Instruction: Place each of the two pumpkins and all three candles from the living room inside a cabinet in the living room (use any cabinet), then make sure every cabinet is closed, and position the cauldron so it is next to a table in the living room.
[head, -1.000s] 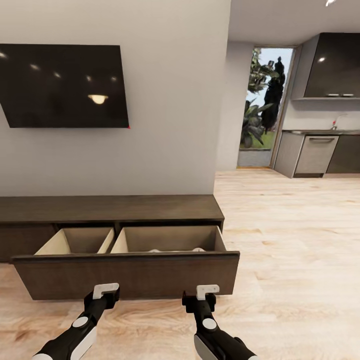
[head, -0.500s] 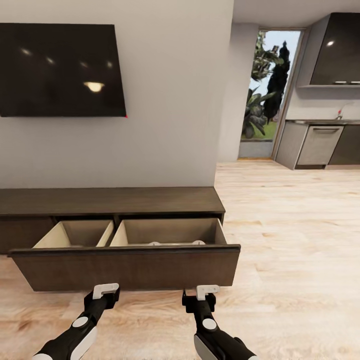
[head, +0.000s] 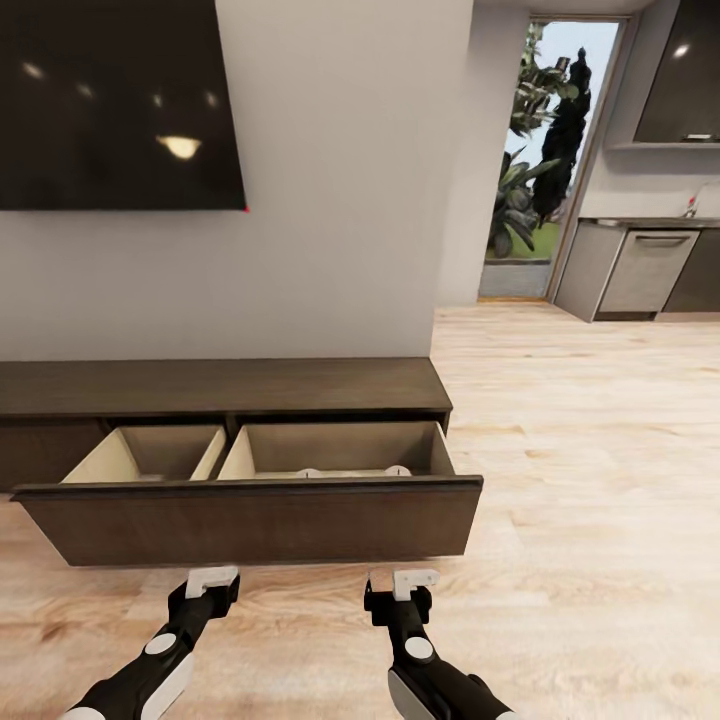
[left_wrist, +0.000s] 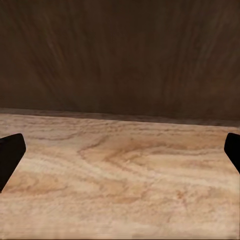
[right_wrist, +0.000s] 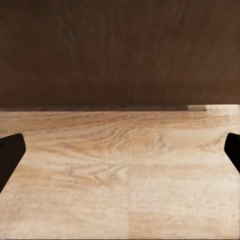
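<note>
Cabinet (head: 230, 390): long, low dark-brown wood unit under your wall-mounted black television (head: 120, 100), its wide drawer front (head: 250, 520) pulled out, beige compartments exposed. Pale rounded tops, probably candles (head: 350, 471), just show over the front in the right compartment; pumpkins unseen. Left gripper (head: 212, 580) and right gripper (head: 414, 582): both wide open, empty, near the front but not touching. Since a second ago your view has shifted and the drawer looks about as far out as before, so no closing is evident.
</note>
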